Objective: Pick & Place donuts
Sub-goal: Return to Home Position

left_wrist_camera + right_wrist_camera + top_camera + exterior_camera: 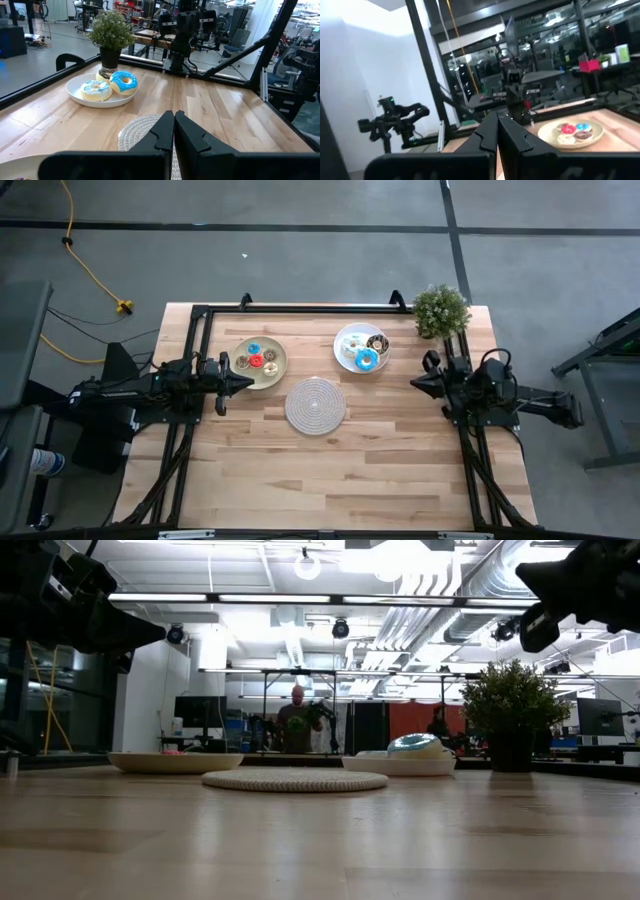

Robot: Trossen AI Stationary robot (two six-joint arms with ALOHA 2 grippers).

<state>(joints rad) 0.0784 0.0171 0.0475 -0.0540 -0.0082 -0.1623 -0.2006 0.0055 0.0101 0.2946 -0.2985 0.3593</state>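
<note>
Two plates: the donuts (367, 360) are shared between them, all seemingly placed.
White plate (355, 332): just off the woven mat (316, 405), toward the right arm; three larger rings are carried, one bright blue, one pale and one dark.
Tan plate (279, 351): just off the mat, toward the left arm; about five smaller rings are seen, blue, red, pale and brown.
Handling: the rings are judged light, fairly stiff toys with glossy icing that may slip.
Hold: a pinch across one side of a ring, one finger through the hole, is judged safest.
Left gripper (244, 381): fingers pressed together, nothing held; parked beside the mat, at the tan plate's edge.
Right gripper (416, 383): fingers likewise closed and empty; kept well apart from the mat on its opposite side.
</note>
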